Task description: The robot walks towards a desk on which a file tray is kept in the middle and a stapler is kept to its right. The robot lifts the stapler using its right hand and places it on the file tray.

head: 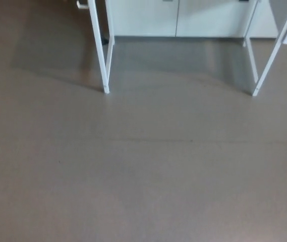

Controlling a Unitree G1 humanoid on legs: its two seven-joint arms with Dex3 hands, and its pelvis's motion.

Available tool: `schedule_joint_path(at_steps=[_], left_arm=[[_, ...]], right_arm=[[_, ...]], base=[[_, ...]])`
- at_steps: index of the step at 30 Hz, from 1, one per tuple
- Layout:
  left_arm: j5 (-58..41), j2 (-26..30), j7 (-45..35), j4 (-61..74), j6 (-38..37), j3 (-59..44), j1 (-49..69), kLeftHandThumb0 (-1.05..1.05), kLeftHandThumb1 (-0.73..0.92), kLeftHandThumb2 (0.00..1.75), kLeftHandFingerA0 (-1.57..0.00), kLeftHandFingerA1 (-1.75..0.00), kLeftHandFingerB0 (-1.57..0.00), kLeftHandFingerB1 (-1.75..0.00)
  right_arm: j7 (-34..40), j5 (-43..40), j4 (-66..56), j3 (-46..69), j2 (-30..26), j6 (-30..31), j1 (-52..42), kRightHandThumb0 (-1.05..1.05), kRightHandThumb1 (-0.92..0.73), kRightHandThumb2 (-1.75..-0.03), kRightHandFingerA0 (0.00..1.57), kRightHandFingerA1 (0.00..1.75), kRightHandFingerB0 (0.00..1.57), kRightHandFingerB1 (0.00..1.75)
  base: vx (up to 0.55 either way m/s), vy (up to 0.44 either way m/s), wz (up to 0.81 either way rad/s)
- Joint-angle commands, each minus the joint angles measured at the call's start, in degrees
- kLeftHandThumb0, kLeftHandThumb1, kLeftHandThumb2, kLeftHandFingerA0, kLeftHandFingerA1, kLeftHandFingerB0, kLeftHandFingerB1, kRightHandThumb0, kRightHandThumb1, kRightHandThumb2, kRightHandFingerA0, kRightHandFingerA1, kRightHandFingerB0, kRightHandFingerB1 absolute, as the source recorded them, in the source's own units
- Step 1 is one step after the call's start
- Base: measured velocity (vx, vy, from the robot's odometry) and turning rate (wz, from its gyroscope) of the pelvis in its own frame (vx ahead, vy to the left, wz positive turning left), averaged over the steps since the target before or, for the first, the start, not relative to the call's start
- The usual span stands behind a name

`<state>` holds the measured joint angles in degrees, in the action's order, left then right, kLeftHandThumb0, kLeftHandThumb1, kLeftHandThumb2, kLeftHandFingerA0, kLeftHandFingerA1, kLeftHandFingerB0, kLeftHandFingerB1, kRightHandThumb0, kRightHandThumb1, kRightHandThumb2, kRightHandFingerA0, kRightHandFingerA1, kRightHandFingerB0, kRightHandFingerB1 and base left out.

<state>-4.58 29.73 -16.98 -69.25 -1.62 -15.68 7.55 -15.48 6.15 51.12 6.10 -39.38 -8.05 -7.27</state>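
Grey-brown floor (143, 176) | white desk legs (99, 50) upright | pale cabinets (143, 17) behind

No writing I can read from here, nothing on the grey-brown floor (143, 176), nothing on the white legs (98, 45) of the surface, nothing on the pale cabinet fronts (143, 17) behind, no legible label, brand, number or sign.

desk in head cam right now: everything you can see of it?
Mostly the legs of the desk show: thin white bars, metal by the look, running out of the top edge. A left pair and a right pair stand on the brown floor, with a shadow between them. The desk's top is out of view.
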Motion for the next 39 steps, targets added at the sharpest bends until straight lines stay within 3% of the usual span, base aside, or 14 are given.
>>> schedule_joint_path(at_steps=[1,4,7,8,12,17,19,22,23,25,28,31,36,39], left_arm=[[0.00,0.53,1.03,0.39,-0.87,-0.08,0.85,-0.78,0.70,1.03,0.00,-0.30,-0.01,-0.19],[0.39,0.58,-0.01,2.62,-2.44,0.58,2.54,-0.78,0.72,1.04,0.00,-0.29,-0.03,-0.20],[0.00,0.45,0.03,3.89,-1.79,0.49,3.12,-0.79,0.71,1.03,0.00,-0.28,-0.04,-0.21],[-1.33,0.38,0.49,3.84,0.10,-0.82,2.37,-0.79,0.69,1.01,0.00,-0.26,-0.05,-0.19],[0.04,0.73,1.92,0.74,0.10,0.01,-0.07,-0.76,0.70,1.02,0.00,-0.30,-0.03,-0.21],[-1.04,0.70,0.19,-0.08,-1.51,-0.97,0.19,-0.81,0.70,1.01,0.00,-0.25,-0.05,-0.19],[-1.12,0.70,0.10,-0.75,-1.23,-1.25,-0.29,-0.82,0.71,1.02,0.00,-0.23,-0.04,-0.17],[0.32,1.11,0.61,-0.07,-2.57,-0.19,0.18,-0.79,0.71,1.03,0.00,-0.30,-0.05,-0.22],[-0.08,1.07,0.43,0.10,-2.03,-0.45,0.07,-0.79,0.71,1.02,0.00,-0.27,-0.02,-0.19],[-1.04,0.97,0.30,-0.34,-1.52,-1.38,-0.56,-0.79,0.69,1.02,0.00,-0.28,-0.02,-0.20],[-0.57,1.45,0.45,-1.20,-1.01,-1.08,-1.39,-0.80,0.71,1.02,0.00,-0.25,-0.01,-0.17],[-0.56,1.86,0.01,-0.89,-0.61,-0.95,-1.97,-0.80,0.72,1.02,0.00,-0.25,0.00,-0.15],[0.41,2.21,0.09,-0.57,-1.76,0.12,-1.89,-0.78,0.72,1.04,0.00,-0.29,0.00,-0.19],[0.40,2.63,-0.96,-0.67,-1.44,0.34,-2.38,-0.81,0.74,1.04,0.00,-0.25,0.00,-0.15]], right_arm=[[-0.89,-0.61,1.59,0.65,-0.77,-1.54,0.18,-0.78,-0.52,-0.92,0.07,0.48,0.00,0.13],[-0.97,-0.20,0.41,0.47,-0.94,0.51,0.01,-0.78,-0.55,-0.92,0.00,0.25,0.00,0.12],[-2.52,-1.25,0.24,1.19,-0.92,-0.23,-0.33,-0.76,-0.53,-0.91,0.01,0.27,0.00,0.13],[-2.12,-1.93,1.63,1.79,0.03,-0.70,0.81,-0.76,-0.51,-0.88,0.01,0.40,0.00,0.12],[-1.99,-2.35,2.34,2.66,0.83,-0.99,1.49,-0.76,-0.50,-0.91,0.00,0.32,0.00,0.13],[-0.15,-0.48,-0.21,1.92,0.53,-0.31,0.50,-0.72,-0.49,-0.87,0.08,0.49,0.00,0.16],[-0.17,-0.32,0.04,1.72,0.30,-1.17,0.41,-0.69,-0.50,-0.88,0.01,0.35,0.00,0.19],[0.33,0.19,2.10,1.22,0.38,-0.67,1.98,-0.72,-0.48,-0.86,0.02,0.42,0.05,0.17],[0.34,-0.65,2.30,1.84,0.77,-1.04,2.02,-0.63,-0.44,-0.84,0.00,0.45,0.02,0.24],[-0.67,-3.12,1.02,3.68,1.92,-0.42,1.38,-0.65,-0.45,-0.84,0.01,0.36,0.00,0.20],[-1.28,-3.04,0.19,4.06,2.13,-0.14,0.78,-0.76,-0.46,-0.82,0.04,0.44,0.06,0.11],[-0.23,-1.62,1.99,3.12,2.06,-3.19,1.17,-0.73,-0.49,-0.87,0.00,0.23,0.00,0.18],[-0.59,-1.87,2.25,3.13,2.07,-2.95,1.32,-0.74,-0.49,-0.84,0.00,0.19,0.00,0.13],[0.16,-1.85,1.53,3.18,2.51,-1.81,1.17,-0.65,-0.47,-0.85,0.03,0.42,0.00,0.21]], base=[[0.26,0.133,0.20],[0.13,0.009,0.04],[0.10,-0.107,0.05],[0.11,-0.148,0.09],[0.07,-0.261,0.10],[0.14,-0.401,-0.05],[0.08,-0.157,-0.07],[0.08,-0.071,-0.07],[0.09,-0.037,-0.16],[0.09,-0.010,-0.02],[0.15,0.090,0.06],[0.11,0.116,0.00],[0.08,-0.048,0.05],[0.14,-0.167,0.05]])
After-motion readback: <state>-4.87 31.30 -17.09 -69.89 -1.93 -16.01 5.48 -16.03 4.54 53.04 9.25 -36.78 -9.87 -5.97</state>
